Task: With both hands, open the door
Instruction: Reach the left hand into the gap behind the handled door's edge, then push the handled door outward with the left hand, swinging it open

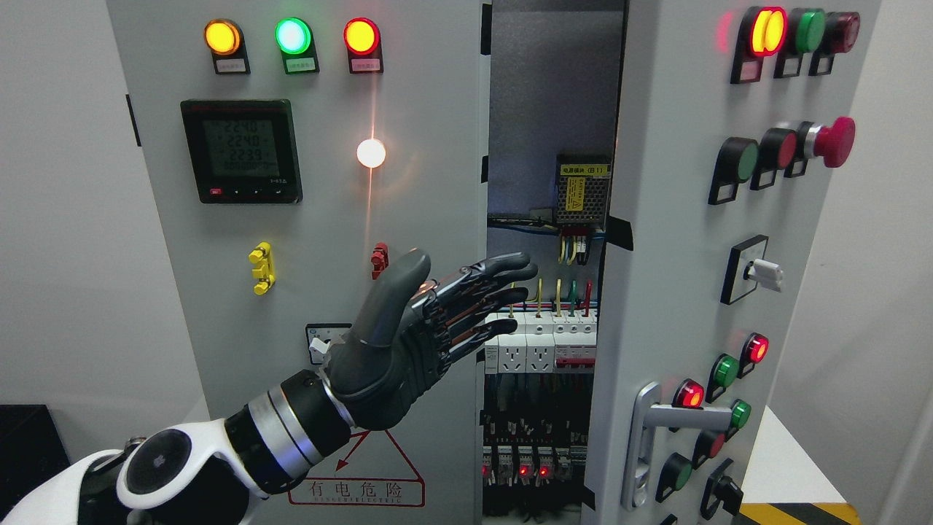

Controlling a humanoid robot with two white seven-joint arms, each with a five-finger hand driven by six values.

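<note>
Left arm point(189, 459): nearest the camera in the head view; white shell with black and silver wrist, entering at lower left and reaching up to the right.
Left hand point(408, 343): dark grey, palm side on, fingers point(503, 270) extended and relaxed, grasping nothing; fingertips pointing into the gap between the two doors, thumb raised in front of the left door.
Contact: cannot tell whether the fingertips touch the left door's edge.
Left door point(306, 219): grey panel, appears closed or nearly so; carries three lit lamps point(291, 36) along the top (amber, green, red), a digital meter point(240, 151) below them, a bright light spot at centre, and a red-outlined warning triangle point(379, 474) at the bottom, partly behind the wrist.
Right door point(656, 277): swung partly open toward the camera, its edge at centre right; carries lamps, push buttons, a red mushroom button point(834, 141) and a rotary switch.
Door handle point(645, 445): silver lever low on the right door, untouched.
Cabinet interior point(543, 328): exposed between the doors; wiring, a power supply unit and white sockets visible.
Right hand: out of view.
</note>
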